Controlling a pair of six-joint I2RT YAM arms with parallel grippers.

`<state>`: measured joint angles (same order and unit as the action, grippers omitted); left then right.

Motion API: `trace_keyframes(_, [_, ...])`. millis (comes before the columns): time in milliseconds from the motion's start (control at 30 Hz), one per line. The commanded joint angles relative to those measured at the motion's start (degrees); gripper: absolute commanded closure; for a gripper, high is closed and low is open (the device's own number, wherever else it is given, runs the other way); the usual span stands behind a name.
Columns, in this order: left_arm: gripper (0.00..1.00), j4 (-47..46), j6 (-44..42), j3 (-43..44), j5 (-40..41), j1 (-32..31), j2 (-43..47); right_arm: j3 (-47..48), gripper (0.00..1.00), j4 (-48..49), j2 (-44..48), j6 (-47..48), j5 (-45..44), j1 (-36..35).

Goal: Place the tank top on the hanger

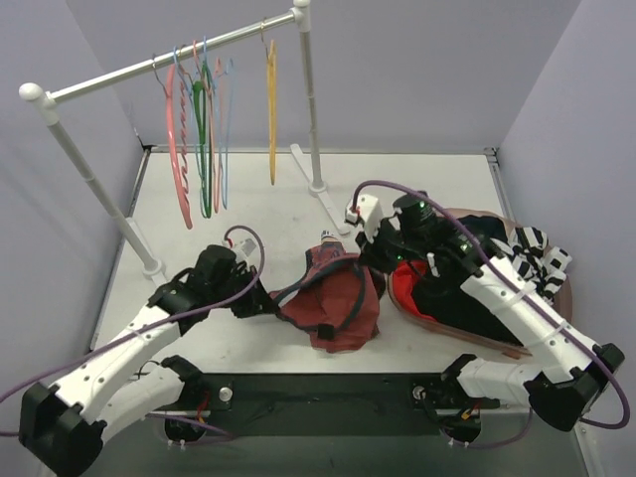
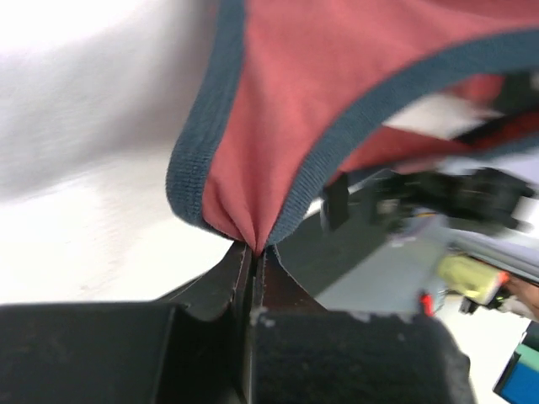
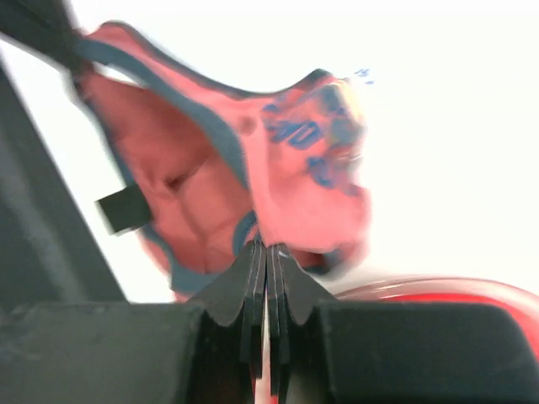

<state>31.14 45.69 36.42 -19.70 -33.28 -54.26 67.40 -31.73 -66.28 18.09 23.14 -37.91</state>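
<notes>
The rust-red tank top (image 1: 343,298) with dark trim is held up over the white table between the two arms. My left gripper (image 1: 276,306) is shut on its left edge. In the left wrist view the jaws (image 2: 254,251) pinch a fold of red fabric (image 2: 278,126) beside the trim. My right gripper (image 1: 366,263) is shut on the top's upper right edge. The right wrist view shows its fingers (image 3: 267,247) closed on the cloth (image 3: 194,194), with the chest print beyond. The yellow hanger (image 1: 271,109) hangs on the rack at the back, apart from both grippers.
A white rack rail (image 1: 119,75) crosses the back left, carrying pink (image 1: 177,149), green (image 1: 206,149) and blue (image 1: 224,129) hangers. Its right post (image 1: 310,109) stands behind the tank top. A basket (image 1: 467,338) at the right holds a bright red garment (image 1: 402,288) and a striped one (image 1: 537,248).
</notes>
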Motion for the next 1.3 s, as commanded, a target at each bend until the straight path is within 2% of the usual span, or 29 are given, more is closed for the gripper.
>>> trace_keyframes(0, [1.00, 5.6, 3.5, 9.7, 0.3, 0.8, 11.4, 18.4, 1.00, -11.7, -5.2, 10.7, -10.2, 0.7])
trace_keyframes(100, [1.00, 8.2, 4.8, 14.3, 0.3, 0.9, 15.0, 29.6, 1.00, -13.4, -8.9, 12.3, -14.2, 1.3])
trace_keyframes(233, [1.00, 10.0, 5.5, 17.1, 0.5, 0.9, 16.6, 35.1, 1.00, -13.2, -11.2, 11.4, -15.0, 1.5])
trace_keyframes(367, [1.00, 9.7, 5.5, 15.9, 0.5, 0.9, 18.0, 29.8, 1.00, -11.6, -11.3, 9.0, -12.7, 1.5])
trace_keyframes(500, [1.00, 3.3, 7.7, 6.4, -2.5, 0.9, 17.6, 20.1, 1.00, -8.1, -12.4, 7.2, -12.9, 1.8])
trace_keyframes(533, [0.99, -0.9, 8.6, 1.2, -3.1, 0.9, 17.1, 17.6, 1.00, -7.7, -12.9, 6.5, -13.0, 1.9])
trace_keyframes(567, [0.96, -2.9, 9.4, -0.8, -3.9, 0.9, 16.7, 16.4, 1.00, -7.1, -13.1, 5.0, -13.1, 2.0])
trace_keyframes(600, [0.85, -4.7, 10.7, -2.6, -4.2, 0.8, 16.2, 15.6, 1.00, -6.7, -13.3, 4.2, -13.2, 2.1])
trace_keyframes(667, [0.74, -7.6, 11.3, -5.8, -4.1, 0.8, 15.2, 12.5, 0.89, -5.4, -13.1, 2.0, -14.0, 2.5])
trace_keyframes(700, [0.57, -7.7, 11.2, -5.9, -3.5, 0.8, 15.0, 11.5, 0.83, -5.0, -12.9, 1.4, -13.9, 3.1])
trace_keyframes(733, [0.50, -6.7, 11.1, -5.8, -3.2, 0.9, 15.0, 10.2, 0.63, -4.6, -12.0, 1.3, -13.7, 3.5])
trace_keyframes(800, [0.37, -5.2, 9.4, -4.4, -1.9, 0.9, 15.4, 7.0, 0.50, -3.5, -11.0, 1.9, -13.1, 3.8])
trace_keyframes(833, [0.30, -2.9, 8.5, -3.7, -1.5, 0.9, 16.3, 6.3, 0.40, -3.3, -9.6, 2.0, -12.5, 4.5])
trace_keyframes(933, [0.27, 3.0, 4.8, -1.0, -0.1, 1.2, 18.1, 6.5, 0.27, -3.4, -6.6, 0.2, -8.0, 7.0])
trace_keyframes(1033, [0.21, 6.7, 2.6, 0.4, -0.9, 1.3, 21.1, 10.5, 0.24, -4.0, -4.7, -4.4, -1.0, 12.0])
trace_keyframes(1100, [0.15, 5.8, 3.3, 0.9, -2.7, 1.5, 23.1, 14.3, 0.24, -4.0, -4.4, -7.7, 1.6, 13.9])
trace_keyframes(1267, [0.09, 1.6, 5.3, 4.1, -3.0, 1.6, 28.4, 23.4, 0.25, -3.2, -8.0, -16.1, 4.1, 14.1])
